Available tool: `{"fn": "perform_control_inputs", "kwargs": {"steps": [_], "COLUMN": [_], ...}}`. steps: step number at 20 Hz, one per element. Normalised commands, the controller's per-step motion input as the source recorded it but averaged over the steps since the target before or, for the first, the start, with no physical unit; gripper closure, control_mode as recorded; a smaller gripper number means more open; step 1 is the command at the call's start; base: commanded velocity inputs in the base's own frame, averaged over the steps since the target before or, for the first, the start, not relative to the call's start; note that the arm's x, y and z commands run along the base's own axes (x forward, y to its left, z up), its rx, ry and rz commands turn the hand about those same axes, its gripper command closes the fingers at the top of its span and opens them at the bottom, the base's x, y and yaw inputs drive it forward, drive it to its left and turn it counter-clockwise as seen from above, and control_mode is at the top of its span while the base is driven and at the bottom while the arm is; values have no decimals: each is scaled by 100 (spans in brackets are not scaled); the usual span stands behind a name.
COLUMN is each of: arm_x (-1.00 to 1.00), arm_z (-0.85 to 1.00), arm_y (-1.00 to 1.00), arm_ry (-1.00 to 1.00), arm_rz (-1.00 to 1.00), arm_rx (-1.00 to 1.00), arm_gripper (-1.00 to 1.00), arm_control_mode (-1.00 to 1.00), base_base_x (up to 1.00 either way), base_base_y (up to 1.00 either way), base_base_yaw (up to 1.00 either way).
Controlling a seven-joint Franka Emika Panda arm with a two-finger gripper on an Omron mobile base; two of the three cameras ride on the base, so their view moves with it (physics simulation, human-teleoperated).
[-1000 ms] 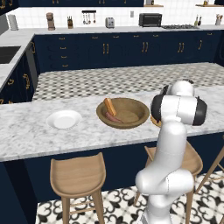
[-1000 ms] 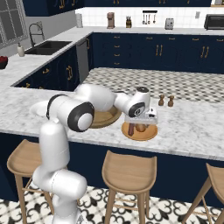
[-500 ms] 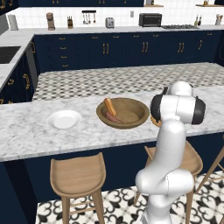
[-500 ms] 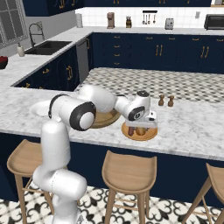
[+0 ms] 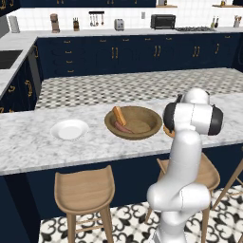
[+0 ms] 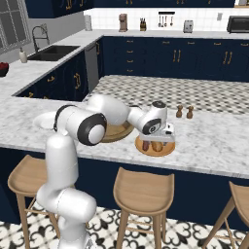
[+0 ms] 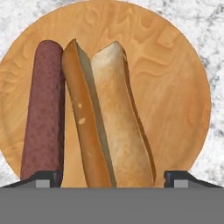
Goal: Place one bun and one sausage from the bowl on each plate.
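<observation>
The orange-tan wooden plate (image 7: 175,87) holds a split bun (image 7: 109,118) with a dark red sausage (image 7: 43,113) lying along its left side. My gripper (image 7: 113,177) hovers right over them, open, its fingertips (image 7: 43,177) standing wide on either side. From the right base view, the gripper (image 6: 156,141) points down onto that plate (image 6: 165,151). The brown bowl (image 5: 135,136) holds another bun (image 5: 118,115) and a sausage (image 5: 123,128). A white plate (image 5: 70,129) lies bare to the bowl's left.
Two small pepper shakers (image 6: 184,112) stand on the marble counter behind the wooden plate. Wooden stools (image 6: 145,187) line the counter's near side. My own arm hides most of the bowl in the right base view.
The jaws have spread apart, letting go of the bun, which now lies on the wooden plate next to the sausage. The hand has sunk slightly toward the plate.
</observation>
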Motion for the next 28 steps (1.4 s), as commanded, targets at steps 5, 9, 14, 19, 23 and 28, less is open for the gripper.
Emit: {"fn": "perform_control_inputs", "kwargs": {"steps": [5, 9, 14, 19, 23, 28], "arm_x": [-19, -50, -56, -26, 0, 0], "arm_z": [45, 75, 49, 51, 45, 21], "arm_y": [4, 56, 60, 59, 70, 69], "arm_ry": [-6, -11, -5, -2, 0, 0], "arm_rz": [0, 0, 0, 0, 0, 0], "arm_rx": [0, 0, 1, 5, 7, 17], "arm_gripper": [-100, -100, -100, -100, -100, -100], "arm_control_mode": [-100, -100, -100, -100, -100, -100], "base_base_x": [0, 0, 0, 0, 0, 0], "base_base_y": [0, 0, 0, 0, 0, 0], "base_base_yaw": [0, 0, 0, 0, 0, 0]}}
